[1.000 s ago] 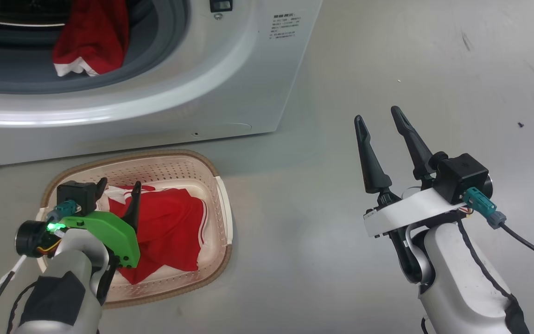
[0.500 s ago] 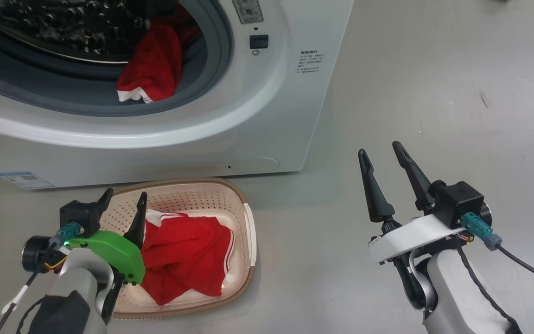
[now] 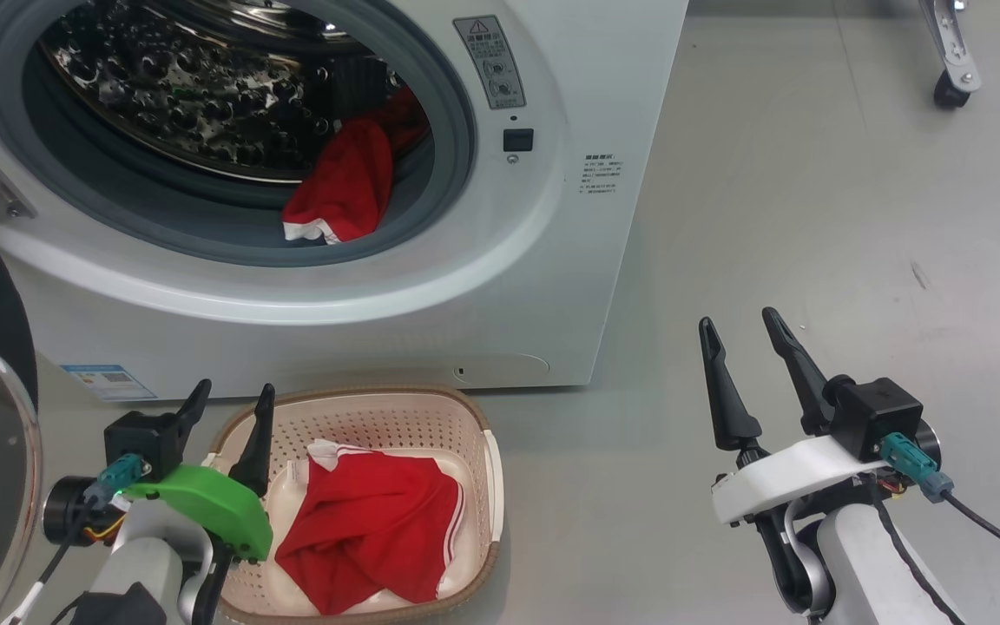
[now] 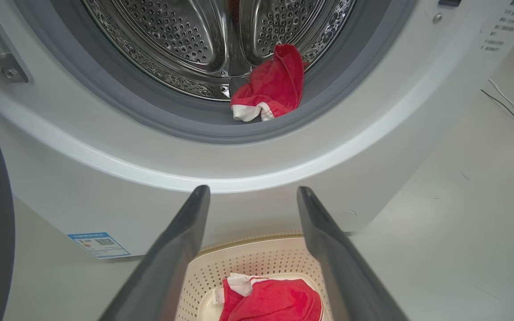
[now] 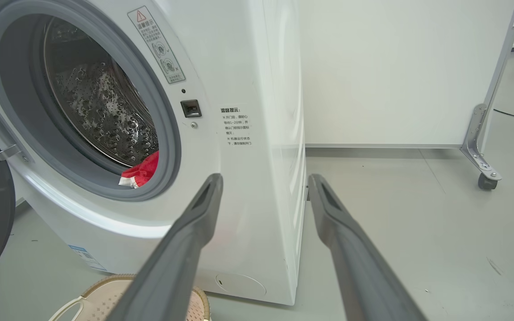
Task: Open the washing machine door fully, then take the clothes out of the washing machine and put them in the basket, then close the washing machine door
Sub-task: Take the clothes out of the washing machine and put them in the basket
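Wide and empty, left tool (image 3: 236,386) and right tool (image 3: 737,316) hover; clothes (image 3: 339,195) in the washing machine (image 3: 552,286) look limp, light, so pinch mid-bunch.

Smooth grey floor (image 3: 812,217), lightly scuffed and evenly lit, runs up to a white partition panel (image 5: 395,71); at the panel's end, a metal caster leg (image 5: 482,165).

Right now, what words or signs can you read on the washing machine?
"温馨提示:" heads the printed notice on the washing machine; its smaller lines are too small to read.
The warning sticker shows a red triangle sign; words too small.
The blue label shows a square code; print too small.
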